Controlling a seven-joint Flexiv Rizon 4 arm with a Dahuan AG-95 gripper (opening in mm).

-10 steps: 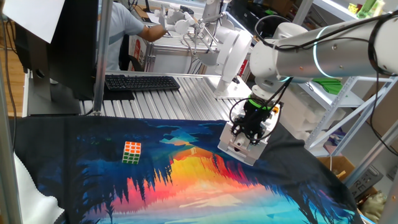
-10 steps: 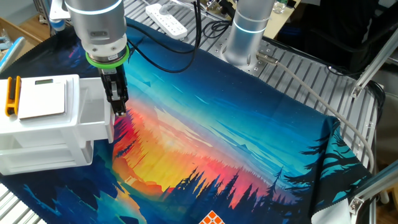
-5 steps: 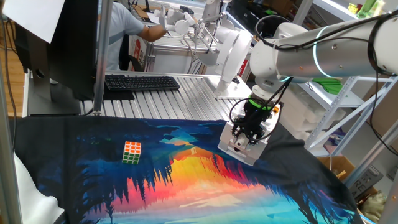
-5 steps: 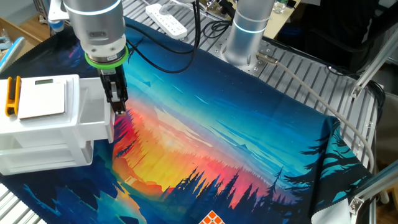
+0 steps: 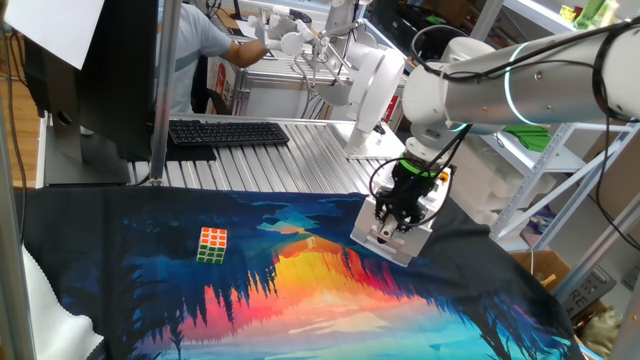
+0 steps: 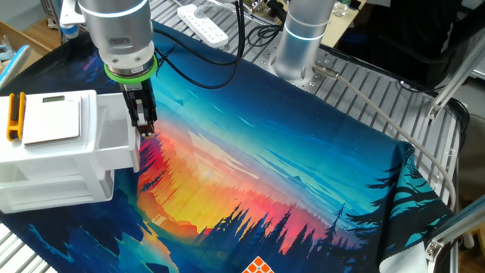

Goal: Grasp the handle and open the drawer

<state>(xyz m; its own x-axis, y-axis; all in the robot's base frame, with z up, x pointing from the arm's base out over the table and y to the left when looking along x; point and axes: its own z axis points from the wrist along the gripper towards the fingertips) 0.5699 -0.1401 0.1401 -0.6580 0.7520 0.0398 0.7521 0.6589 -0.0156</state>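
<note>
A Flexiv Rizon arm's gripper (image 6: pixel 144 129) hangs straight down at the front face of a small white drawer unit (image 6: pixel 68 155) at the left edge of the frame in the other fixed view, its black fingers (image 6: pixel 141 114) against the front panel of the open drawer. The unit stands on a mat (image 6: pixel 273 174) printed with a blue-to-orange forest sunset, and a flat white slab with an orange clip lies on its top. The small black knob that serves as the handle cannot be made out in this view; the fingers cover the spot where it would sit.

In one fixed view the same gripper (image 5: pixel 398 222) sits right of centre, over the drawer unit (image 5: pixel 392 240), whose front panel faces the lower left of the frame. The black fingers stand close together in front of that panel, and whether they are clamped on the handle or merely near it cannot be told from either camera. The drawer front stands well clear of its body.

A multicoloured puzzle cube (image 5: pixel 211 244) rests on the mat well to the left of the drawer, apart from everything else; in the other fixed view only its top corner (image 6: pixel 258 266) peeks in at the bottom edge. A black keyboard (image 5: pixel 228 132) lies on the slatted metal table (image 5: pixel 300 160) behind the mat, in the upper left.
</note>
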